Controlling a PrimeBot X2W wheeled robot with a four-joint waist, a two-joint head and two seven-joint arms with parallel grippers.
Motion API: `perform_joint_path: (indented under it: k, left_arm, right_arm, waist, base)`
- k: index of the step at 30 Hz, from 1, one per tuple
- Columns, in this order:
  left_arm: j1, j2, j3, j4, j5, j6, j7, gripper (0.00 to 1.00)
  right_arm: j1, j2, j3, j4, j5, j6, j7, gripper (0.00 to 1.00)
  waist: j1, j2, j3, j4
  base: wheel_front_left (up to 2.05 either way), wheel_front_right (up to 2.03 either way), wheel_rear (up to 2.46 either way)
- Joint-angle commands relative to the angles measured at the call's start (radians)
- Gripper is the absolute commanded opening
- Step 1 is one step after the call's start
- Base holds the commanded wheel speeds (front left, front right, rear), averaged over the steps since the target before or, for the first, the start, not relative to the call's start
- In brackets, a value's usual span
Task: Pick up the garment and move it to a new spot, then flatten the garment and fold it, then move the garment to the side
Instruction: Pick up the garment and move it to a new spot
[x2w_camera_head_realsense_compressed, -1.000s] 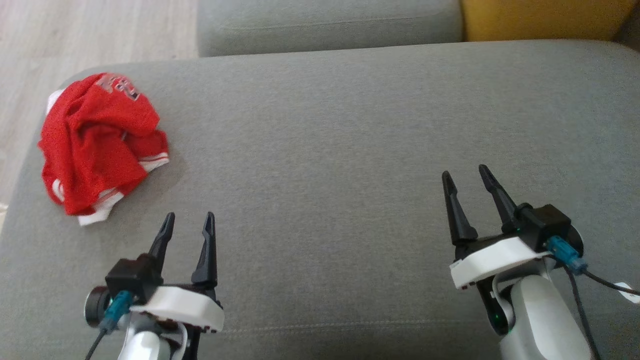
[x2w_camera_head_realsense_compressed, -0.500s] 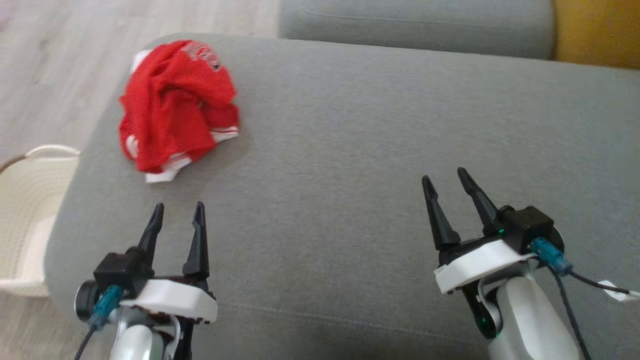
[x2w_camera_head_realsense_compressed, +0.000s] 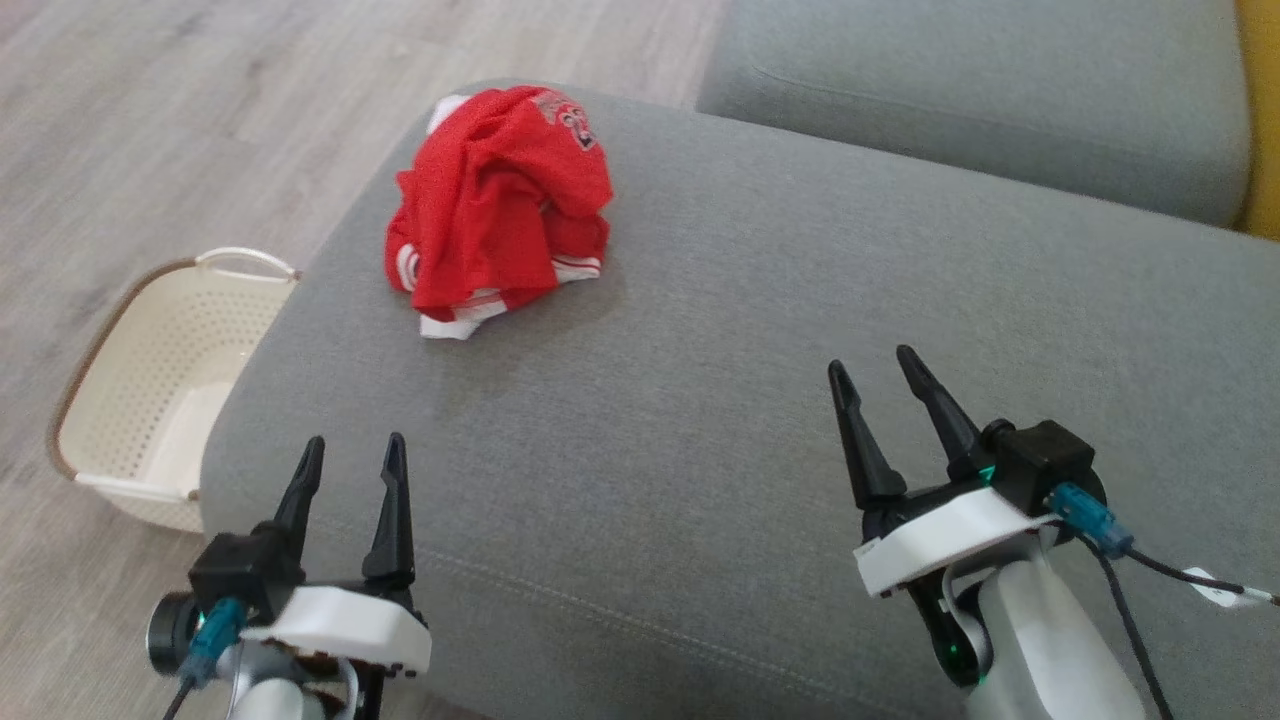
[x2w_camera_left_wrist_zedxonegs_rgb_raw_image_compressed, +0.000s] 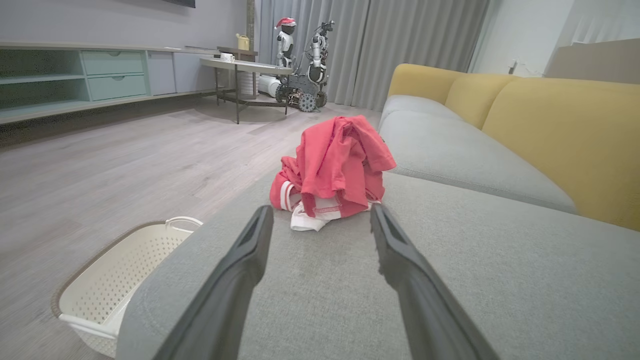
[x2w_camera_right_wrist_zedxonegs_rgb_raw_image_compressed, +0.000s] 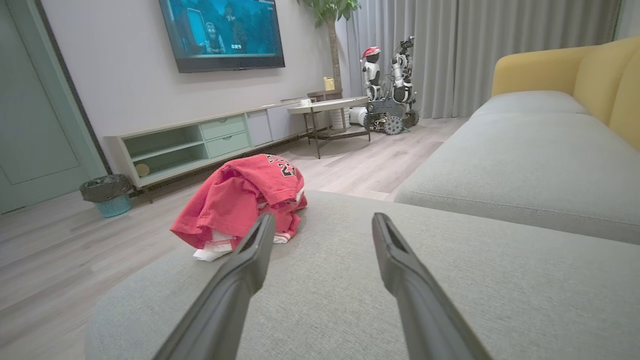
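The garment (x2w_camera_head_realsense_compressed: 497, 200) is a crumpled red jersey with white trim, heaped near the far left corner of the grey sofa cushion (x2w_camera_head_realsense_compressed: 760, 330). In the left wrist view the garment (x2w_camera_left_wrist_zedxonegs_rgb_raw_image_compressed: 334, 170) lies straight ahead, beyond the fingertips. The right wrist view has the garment (x2w_camera_right_wrist_zedxonegs_rgb_raw_image_compressed: 240, 200) ahead and to the left. My left gripper (x2w_camera_head_realsense_compressed: 349, 452) hovers open over the cushion's near left edge, well short of the garment, with nothing between its fingers. Over the cushion's right part, my right gripper (x2w_camera_head_realsense_compressed: 875, 366) stands open too, with nothing in it.
A cream perforated basket (x2w_camera_head_realsense_compressed: 150, 390) sits on the wooden floor (x2w_camera_head_realsense_compressed: 190, 120) left of the cushion. Another grey seat cushion (x2w_camera_head_realsense_compressed: 980, 100) lies beyond, with yellow backrests (x2w_camera_left_wrist_zedxonegs_rgb_raw_image_compressed: 555, 140). A TV cabinet (x2w_camera_right_wrist_zedxonegs_rgb_raw_image_compressed: 200, 142), a side table (x2w_camera_right_wrist_zedxonegs_rgb_raw_image_compressed: 327, 107) and a wheeled robot (x2w_camera_right_wrist_zedxonegs_rgb_raw_image_compressed: 390, 82) stand across the room.
The camera has swung left, so the garment sits further right in the picture and the basket has come into view. Both grippers stay open, and the garment lies as before.
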Motion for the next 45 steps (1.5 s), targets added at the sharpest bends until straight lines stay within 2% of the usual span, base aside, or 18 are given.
perform_joint_path:
  k: [1,8,24,36,45]
  left_arm:
    - [-0.03,0.002,0.037,-0.039,0.014,0.004,-0.012,1.0]
    - [-0.013,0.002,0.046,-0.038,0.019,0.001,-0.012,1.0]
    - [-0.007,0.002,0.077,-0.055,0.001,0.014,-0.012,1.0]
    - [-0.047,0.002,0.121,-0.048,-0.008,0.009,-0.012,1.0]
    - [-0.257,0.047,0.146,0.04,0.002,-0.055,-0.012,1.0]
  right_arm:
    - [-0.024,0.004,0.025,-0.024,0.01,0.007,-0.014,1.0]
    - [-0.006,0.004,0.031,-0.014,0.03,0.007,-0.018,1.0]
    - [-0.009,0.004,0.032,-0.01,0.031,0.007,-0.021,1.0]
    - [-0.028,0.004,-0.029,-0.05,-0.018,0.007,-0.001,1.0]
    - [-0.043,-0.006,-0.131,-0.182,-0.117,0.007,0.052,1.0]
  waist:
    - [0.0,0.0,-0.014,0.02]
    - [0.0,0.0,-0.037,0.047]
    - [0.0,0.0,-0.033,0.041]
    - [0.0,0.0,0.073,-0.039]
    - [0.0,0.0,0.22,-0.101]
  base:
    - [0.0,0.0,0.0]
    - [0.0,0.0,0.0]
    - [0.0,0.0,0.0]
    - [0.0,0.0,0.0]
    - [0.0,0.0,0.0]
